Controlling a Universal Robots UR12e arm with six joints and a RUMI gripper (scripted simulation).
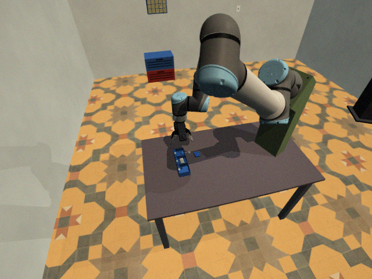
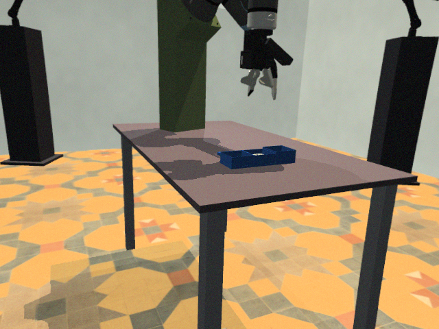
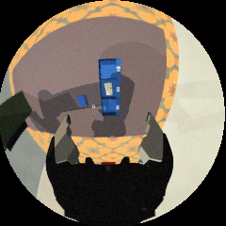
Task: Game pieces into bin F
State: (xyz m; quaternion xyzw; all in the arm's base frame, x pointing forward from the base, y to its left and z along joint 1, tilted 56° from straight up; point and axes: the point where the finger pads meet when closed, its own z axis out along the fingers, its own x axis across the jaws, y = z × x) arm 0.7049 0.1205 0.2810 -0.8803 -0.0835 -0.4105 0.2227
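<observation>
A row of blue bins (image 1: 181,165) lies on the dark table, joined end to end; it also shows in the exterior view (image 2: 257,155) and the wrist view (image 3: 109,86). The middle bin holds a pale card-like piece (image 3: 108,88). A small blue flat piece (image 1: 197,154) lies on the table beside the bins, also in the wrist view (image 3: 82,100). A tiny pale piece (image 3: 93,106) lies between it and the bins. My gripper (image 1: 181,138) hangs open and empty well above the table near its far edge, also in the exterior view (image 2: 261,90). Bin letters are too small to read.
The green robot pedestal (image 1: 285,117) stands at the table's back right corner. A blue and red crate (image 1: 159,65) stands on the floor by the far wall. Black pillars (image 2: 400,102) stand beside the table.
</observation>
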